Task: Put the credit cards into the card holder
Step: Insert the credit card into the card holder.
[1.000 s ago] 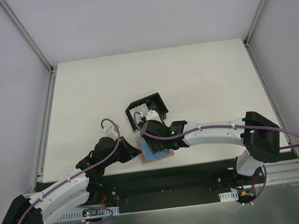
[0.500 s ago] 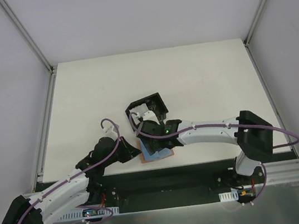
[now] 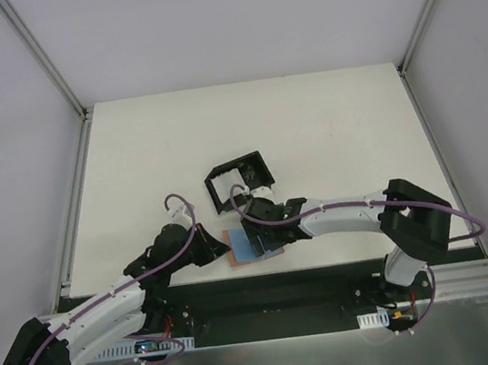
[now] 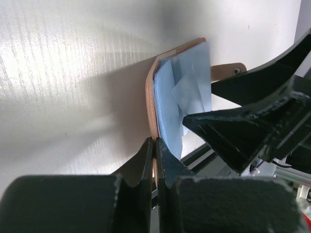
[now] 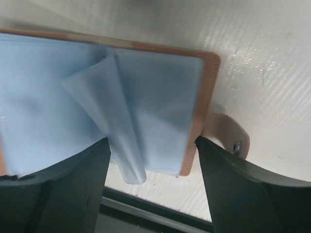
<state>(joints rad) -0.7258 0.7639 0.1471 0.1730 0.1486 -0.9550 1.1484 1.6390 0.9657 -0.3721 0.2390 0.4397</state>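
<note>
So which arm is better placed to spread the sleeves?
Probably right: the right gripper is open over the card holder, astride its blue sleeves; the left gripper is clamped on its tan edge.

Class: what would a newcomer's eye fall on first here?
The open tan-brown leather-like card holder at the white table's near edge, its light blue leaf curling up. The left gripper pinches its cover edge, the open right gripper hovers above it; a black box frame sits behind.

Tan card holder (image 5: 208, 91); pale-blue sleeves (image 5: 155, 97)
</note>
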